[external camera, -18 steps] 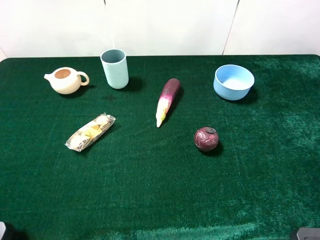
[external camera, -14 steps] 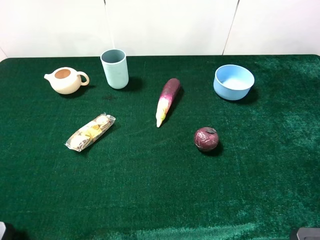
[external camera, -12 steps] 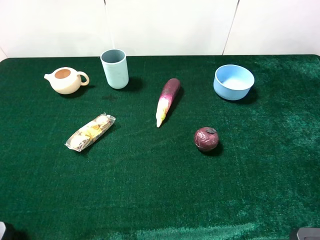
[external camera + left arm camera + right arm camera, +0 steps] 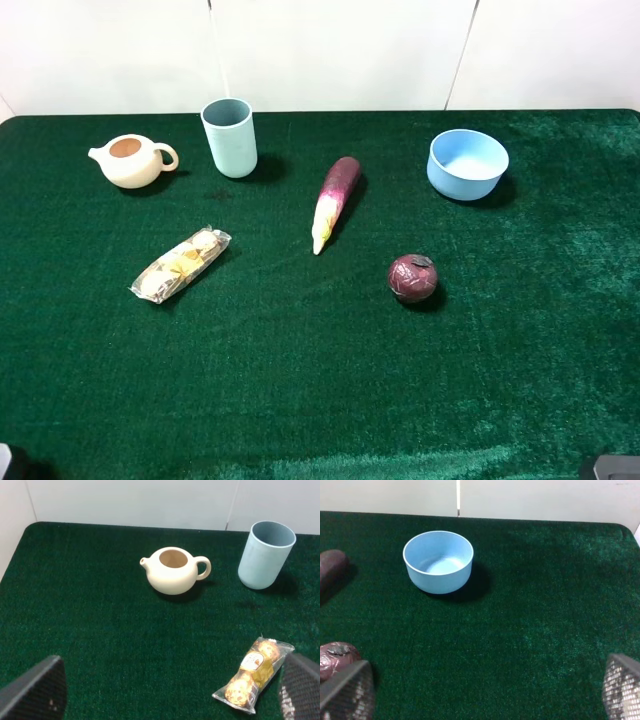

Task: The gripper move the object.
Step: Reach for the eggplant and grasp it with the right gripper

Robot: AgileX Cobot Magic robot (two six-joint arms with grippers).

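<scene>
At centre of the high view, eggplant (image 4: 336, 200) flat on green cloth (image 4: 300, 380), pale tip toward lower left, untouched. Left gripper (image 4: 165, 700) and right gripper (image 4: 482, 697) spread wide, empty, well apart from it, probably readied to straddle its slim body.

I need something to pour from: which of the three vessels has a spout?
The cream round teapot; the tall bluish cup and light blue bowl have neither spout nor handle.
</scene>
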